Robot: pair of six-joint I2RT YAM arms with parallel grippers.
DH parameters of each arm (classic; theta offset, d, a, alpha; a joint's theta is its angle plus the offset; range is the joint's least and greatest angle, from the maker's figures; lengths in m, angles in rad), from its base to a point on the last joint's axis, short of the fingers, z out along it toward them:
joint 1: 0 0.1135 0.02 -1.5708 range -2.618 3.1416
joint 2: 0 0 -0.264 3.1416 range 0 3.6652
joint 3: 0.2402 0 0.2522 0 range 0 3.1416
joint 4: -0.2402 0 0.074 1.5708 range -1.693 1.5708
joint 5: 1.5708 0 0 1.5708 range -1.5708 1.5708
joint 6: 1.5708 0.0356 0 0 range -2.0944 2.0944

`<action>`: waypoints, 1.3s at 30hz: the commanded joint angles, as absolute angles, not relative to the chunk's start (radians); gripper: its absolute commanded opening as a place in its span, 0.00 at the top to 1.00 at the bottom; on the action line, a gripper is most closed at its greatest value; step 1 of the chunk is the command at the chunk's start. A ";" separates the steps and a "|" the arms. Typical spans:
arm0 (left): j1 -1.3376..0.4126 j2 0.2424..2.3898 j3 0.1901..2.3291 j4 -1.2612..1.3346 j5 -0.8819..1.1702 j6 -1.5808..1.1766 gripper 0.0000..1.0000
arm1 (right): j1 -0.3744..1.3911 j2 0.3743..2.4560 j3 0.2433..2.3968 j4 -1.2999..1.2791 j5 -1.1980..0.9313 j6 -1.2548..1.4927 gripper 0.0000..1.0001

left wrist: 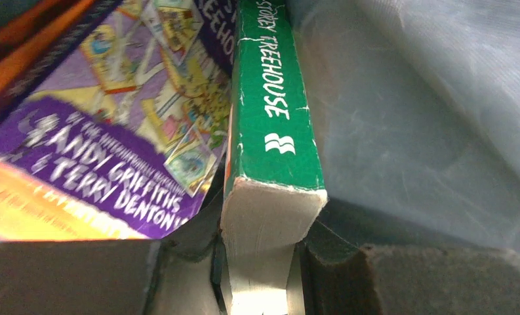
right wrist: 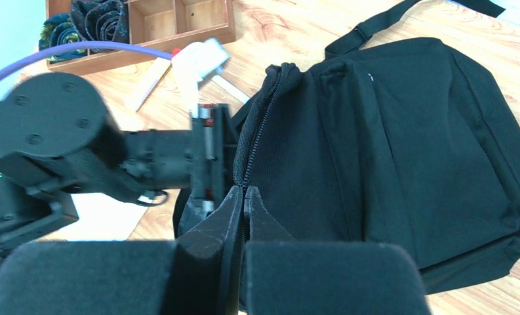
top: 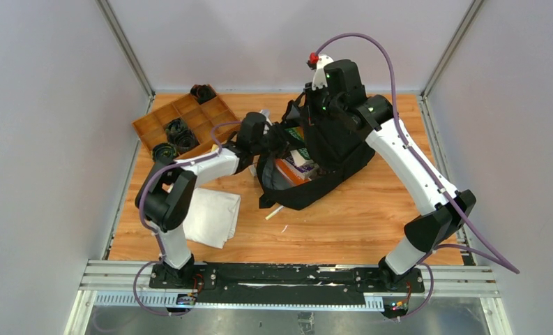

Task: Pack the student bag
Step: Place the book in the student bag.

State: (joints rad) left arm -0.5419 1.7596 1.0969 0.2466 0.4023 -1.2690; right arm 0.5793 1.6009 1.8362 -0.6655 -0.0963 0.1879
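Currently your left gripper is clamped on a green-spined book inside the bag. Meanwhile your right gripper is pinched closed on the bag's zipper edge. The bag lies on the table, just right of the wooden tray.

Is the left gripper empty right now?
No, the left gripper is closed on a green-spined book, whose page edge sits between its fingers in the left wrist view.
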 commanded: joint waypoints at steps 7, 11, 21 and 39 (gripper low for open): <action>-0.637 1.968 1.313 0.383 0.289 -1.311 1.00 | 0.575 1.572 1.850 -0.597 -0.101 0.211 1.00; -0.641 2.017 1.351 0.382 0.358 -1.294 0.35 | 0.573 1.566 1.829 -0.597 -0.071 0.205 1.00; -0.641 1.802 1.162 0.367 0.438 -1.189 0.00 | 0.511 1.541 1.732 -0.578 -0.060 0.226 1.00; -0.602 1.283 0.953 -0.405 -0.100 -0.657 0.00 | 0.411 1.479 1.590 -0.524 -0.103 0.285 1.00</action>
State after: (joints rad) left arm -0.6338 1.3384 1.0309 -0.2131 0.1165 -0.7742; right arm 0.4370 1.5238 1.6108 -0.5419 -0.0937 0.2710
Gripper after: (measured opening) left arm 0.996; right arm 0.017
